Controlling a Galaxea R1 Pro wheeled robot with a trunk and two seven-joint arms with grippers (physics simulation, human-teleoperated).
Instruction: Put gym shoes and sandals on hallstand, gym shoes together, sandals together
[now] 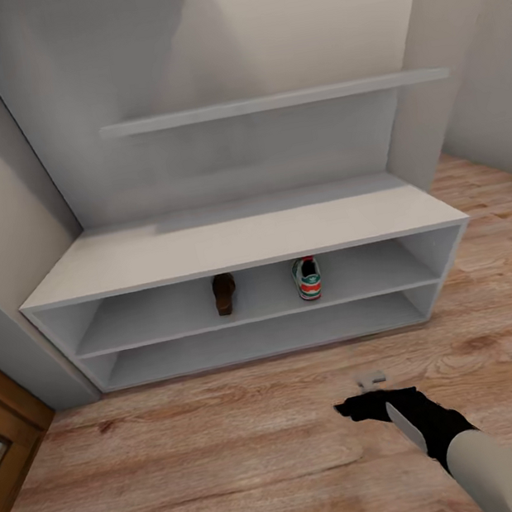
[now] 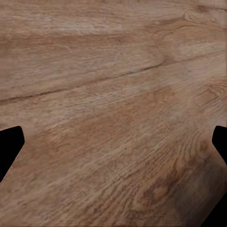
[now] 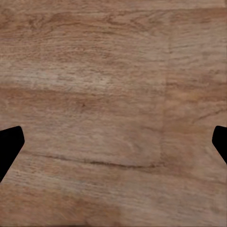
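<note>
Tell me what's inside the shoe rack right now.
On the shoe rack's upper open shelf stand one sandal and one gym shoe, apart. The lower shelf looks bare; its back is shadowed.

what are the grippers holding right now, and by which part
Nothing. In both wrist views the fingers stand wide apart over bare floor, with nothing between them. One sandal and one gym shoe already sit on the hallstand's upper shelf.

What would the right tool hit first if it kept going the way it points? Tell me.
The corridor floor. The right wrist view looks along the open right tool at bare wood planks, nothing between the fingers; how far off the planks lie is unclear.
</note>
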